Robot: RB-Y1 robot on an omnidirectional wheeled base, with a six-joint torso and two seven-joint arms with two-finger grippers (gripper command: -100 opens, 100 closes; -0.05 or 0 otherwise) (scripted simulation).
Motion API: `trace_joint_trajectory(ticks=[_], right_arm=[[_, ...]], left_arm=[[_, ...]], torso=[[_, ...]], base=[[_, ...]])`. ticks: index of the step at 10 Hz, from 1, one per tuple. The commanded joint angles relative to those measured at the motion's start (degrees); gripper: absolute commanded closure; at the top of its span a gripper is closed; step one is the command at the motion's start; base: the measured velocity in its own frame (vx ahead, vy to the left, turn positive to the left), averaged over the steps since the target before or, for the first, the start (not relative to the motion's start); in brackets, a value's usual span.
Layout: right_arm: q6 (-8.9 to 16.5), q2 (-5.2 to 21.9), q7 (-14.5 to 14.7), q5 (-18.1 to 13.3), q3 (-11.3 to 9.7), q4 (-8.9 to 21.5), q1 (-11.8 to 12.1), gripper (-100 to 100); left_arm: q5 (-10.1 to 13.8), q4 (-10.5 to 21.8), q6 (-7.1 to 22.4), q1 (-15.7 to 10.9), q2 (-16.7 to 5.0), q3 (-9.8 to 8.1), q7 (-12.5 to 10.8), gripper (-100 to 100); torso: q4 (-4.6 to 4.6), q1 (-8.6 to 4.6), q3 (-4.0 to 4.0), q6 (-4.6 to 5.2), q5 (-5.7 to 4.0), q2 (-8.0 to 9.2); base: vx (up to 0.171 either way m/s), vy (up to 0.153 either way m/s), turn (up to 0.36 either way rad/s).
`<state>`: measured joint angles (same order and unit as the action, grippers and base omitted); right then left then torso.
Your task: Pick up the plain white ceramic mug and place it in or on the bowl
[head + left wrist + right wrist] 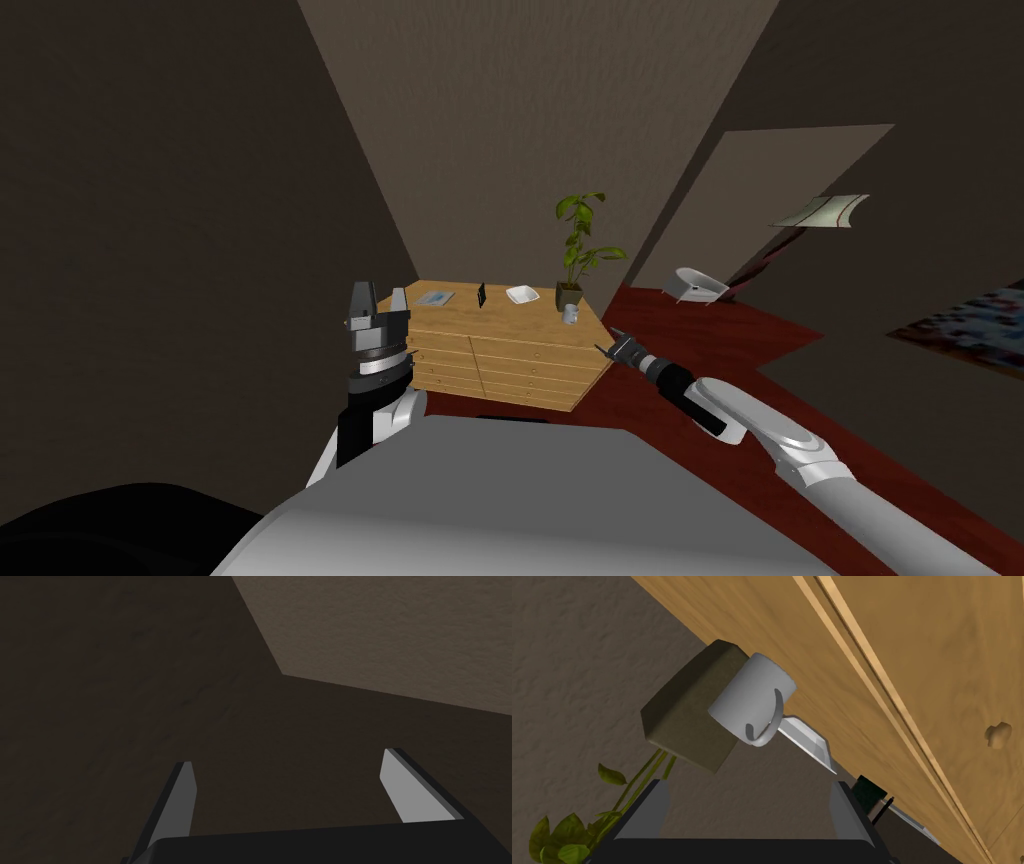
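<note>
Beside the plant pot [687, 721] at the dresser's [912, 651] edge, the mug [752, 698] looks stiff, slick and breakable, so the empty, wide-open right end effector [748, 786] should pinch its body.

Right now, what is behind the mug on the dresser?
Directly behind the mug stands the plant's dark square pot, partly covered by it. The white bowl lies farther along the dresser, one edge hidden behind the mug's handle.

Clear air between right tool [748, 785] and pale grey handled mug [752, 701]; dark square plant pot [682, 721] just behind mug.
</note>
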<state>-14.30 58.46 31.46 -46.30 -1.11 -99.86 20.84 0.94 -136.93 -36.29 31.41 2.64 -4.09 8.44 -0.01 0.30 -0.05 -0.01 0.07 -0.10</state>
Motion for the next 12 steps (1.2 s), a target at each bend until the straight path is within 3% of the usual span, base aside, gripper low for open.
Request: trace_joint_trajectory(ticks=[1,7,10,11,12], right_arm=[[-0.5,1.9,2.0,-2.5,-0.1,2.4,-0.5,-100],[-2.3,8.2,6.3,-9.6,0.3,9.4,-1.2,-100],[-3.2,9.6,7.4,-11.9,0.3,11.8,-1.5,-100],[-3.0,9.3,7.0,-11.1,0.5,11.1,-1.2,-100],[-3.2,9.3,7.2,-11.2,0.6,11.2,-1.2,0]], left_arm=[[0.0,0.0,0.0,0.0,0.0,0.0,0.0,0],[0.0,0.0,0.0,0.0,0.0,0.0,0.0,0],[0.0,0.0,0.0,0.0,0.0,0.0,0.0,0],[0.0,0.0,0.0,0.0,0.0,0.0,0.0,0],[0.0,0.0,0.0,0.0,0.0,-0.01,0.0,0]], torso=[[0.0,0.0,0.0,0.0,0.0,0.0],[-0.02,0.07,-0.05,0.0,0.01,-0.08],[-0.04,-0.01,-0.1,-0.02,0.0,-0.17],[-0.07,0.03,-0.19,-0.02,0.0,-0.33],[-0.05,-0.1,-0.11,0.04,-0.02,-0.16]], base=[[0.036,0.095,0.136],[0.044,0.095,0.143],[0.092,0.075,0.15],[0.067,0.034,0.039],[0.011,0.006,-0.006]])
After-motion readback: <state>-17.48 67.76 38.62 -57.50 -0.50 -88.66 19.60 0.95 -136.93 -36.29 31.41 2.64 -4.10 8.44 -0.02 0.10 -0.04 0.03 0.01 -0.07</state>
